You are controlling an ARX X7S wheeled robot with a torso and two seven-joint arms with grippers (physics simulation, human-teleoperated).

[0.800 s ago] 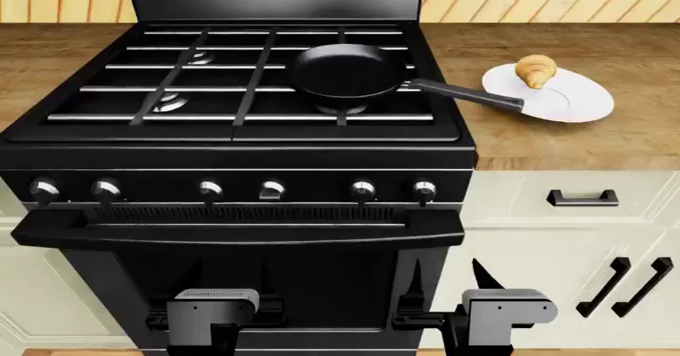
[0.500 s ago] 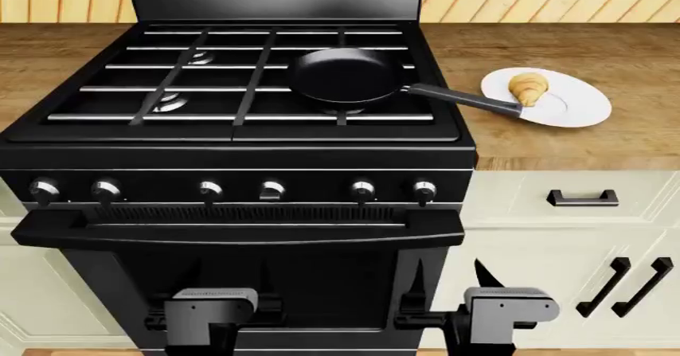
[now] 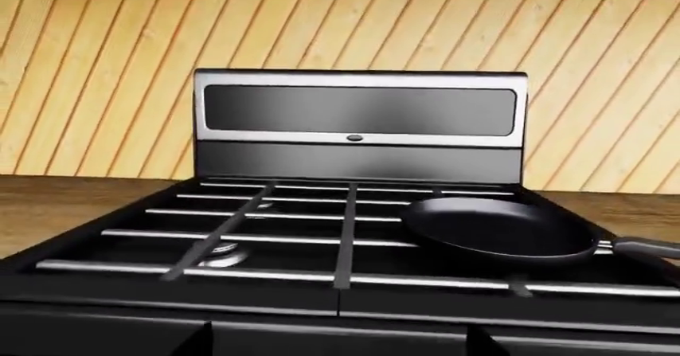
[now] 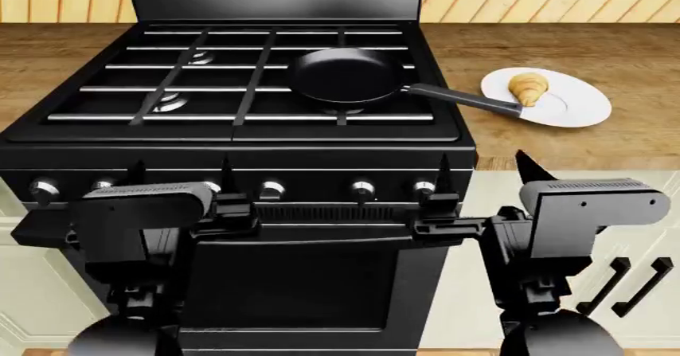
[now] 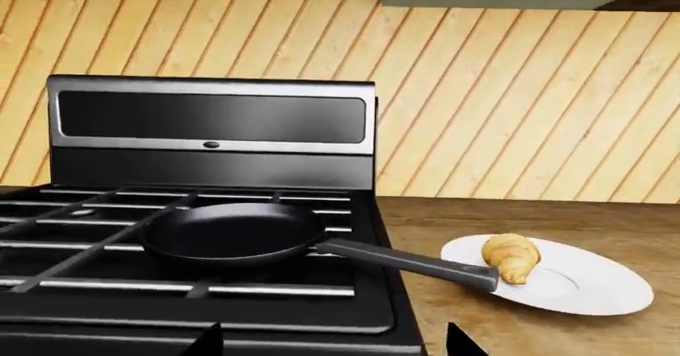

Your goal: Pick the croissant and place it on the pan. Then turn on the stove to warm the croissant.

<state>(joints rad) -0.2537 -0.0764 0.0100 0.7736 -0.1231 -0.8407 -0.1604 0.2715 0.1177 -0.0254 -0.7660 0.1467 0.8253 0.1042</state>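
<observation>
black grates covered the stove (image 4: 239,93), a gas range set between stretches of wooden countertop (image 4: 595,145). the black frying pan (image 4: 348,75) sat on the front right burner, its long straight handle (image 4: 463,98) reaching out past the stove's edge so that the tip lay over the rim of a round white plate (image 4: 579,105). the golden-tan croissant (image 4: 528,86) lay on that plate, just beside the handle tip, not in the pan. six silver knobs ran across the stove's front; the head view showed them partly hidden behind the arms. a small oval badge (image 3: 354,138) sat on the steel back panel, but any writing on it was too small to read.

the left gripper (image 4: 178,182) hung in front of the knob row, its two pointed fingers spread apart and holding nothing. the right gripper (image 4: 483,177) was raised near the stove's front right corner, fingers likewise parted and empty, well apart from the croissant. diagonal wooden planks (image 5: 510,101) lined the wall behind. cream cabinet fronts (image 4: 574,201) with dark handles stood under the countertop to the right.
</observation>
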